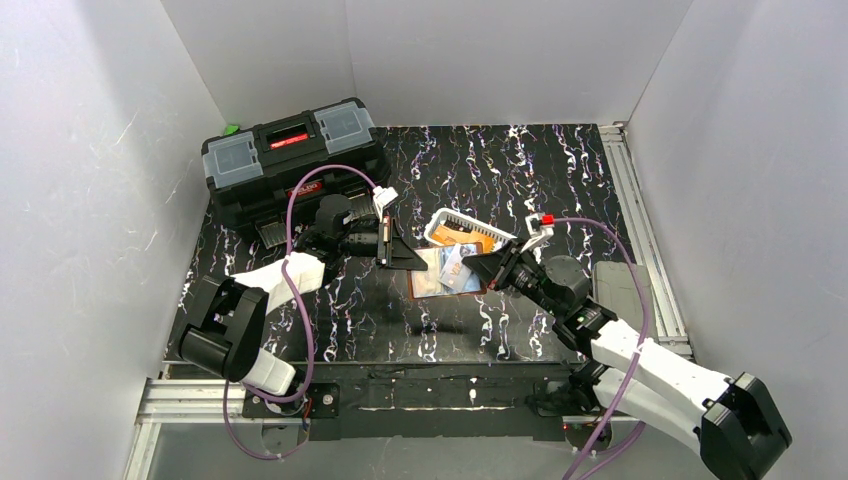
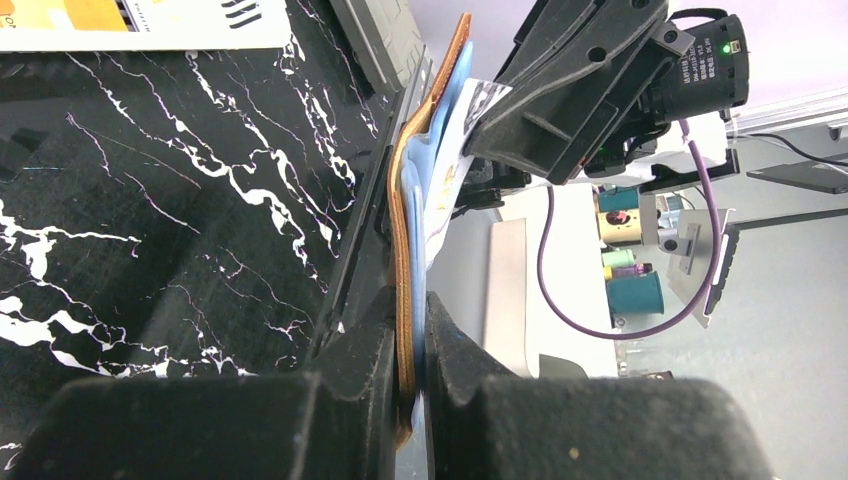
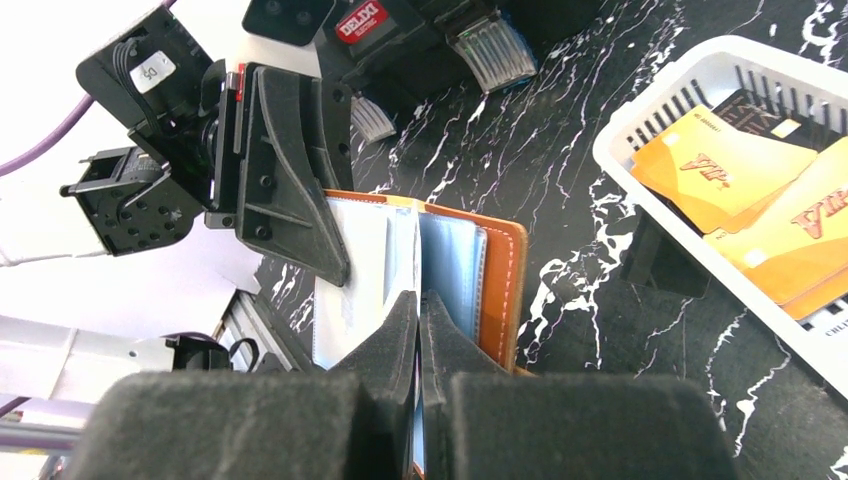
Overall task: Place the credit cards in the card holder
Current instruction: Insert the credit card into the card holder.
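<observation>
The brown leather card holder (image 1: 432, 283) is held open above the black marbled table between both arms, its clear sleeves fanned up. My left gripper (image 1: 410, 257) is shut on its left cover edge; the left wrist view shows the leather and a blue sleeve (image 2: 405, 200) pinched between the fingertips (image 2: 412, 305). My right gripper (image 3: 420, 305) is shut on a thin clear sleeve in the middle of the card holder (image 3: 505, 280). Orange-gold credit cards (image 3: 715, 165) lie in a white slotted basket (image 1: 478, 225) just behind the holder. No card shows in either gripper.
A big black toolbox (image 1: 290, 155) stands at the back left, close behind the left arm. The basket's rim (image 3: 640, 110) is right beside the holder's far edge. A grey pad (image 1: 615, 285) and a metal rail (image 1: 630, 200) lie along the table's right side.
</observation>
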Robot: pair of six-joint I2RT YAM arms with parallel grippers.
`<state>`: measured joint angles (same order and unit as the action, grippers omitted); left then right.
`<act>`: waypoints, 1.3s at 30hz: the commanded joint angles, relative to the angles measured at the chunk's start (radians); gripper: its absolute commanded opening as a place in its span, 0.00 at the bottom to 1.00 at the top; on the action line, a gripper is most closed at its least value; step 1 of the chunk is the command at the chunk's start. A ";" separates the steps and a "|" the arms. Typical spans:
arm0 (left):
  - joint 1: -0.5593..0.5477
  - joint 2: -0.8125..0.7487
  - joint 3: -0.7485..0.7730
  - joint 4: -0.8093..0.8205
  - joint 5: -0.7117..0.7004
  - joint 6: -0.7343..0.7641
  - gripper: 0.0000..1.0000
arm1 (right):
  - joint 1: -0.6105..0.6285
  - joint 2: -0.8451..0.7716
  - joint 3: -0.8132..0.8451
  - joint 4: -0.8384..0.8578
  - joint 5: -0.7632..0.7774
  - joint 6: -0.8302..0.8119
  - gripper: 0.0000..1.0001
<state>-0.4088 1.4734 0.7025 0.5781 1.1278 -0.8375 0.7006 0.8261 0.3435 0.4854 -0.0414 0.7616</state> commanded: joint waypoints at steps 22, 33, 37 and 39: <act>-0.010 -0.078 0.032 0.074 0.062 -0.014 0.00 | 0.004 0.195 0.049 -0.028 -0.216 -0.053 0.01; -0.015 -0.080 0.034 0.101 0.077 -0.014 0.00 | 0.005 0.254 0.084 -0.045 -0.273 -0.070 0.01; -0.015 -0.082 0.035 0.106 0.080 -0.014 0.00 | 0.005 0.244 0.081 -0.071 -0.276 -0.081 0.01; -0.015 -0.084 0.035 0.109 0.081 -0.014 0.00 | 0.005 0.233 0.081 -0.094 -0.277 -0.097 0.01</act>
<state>-0.4080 1.4734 0.7021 0.5751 1.1385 -0.8261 0.6937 1.0462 0.4244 0.5491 -0.2829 0.7288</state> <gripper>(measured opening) 0.063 0.028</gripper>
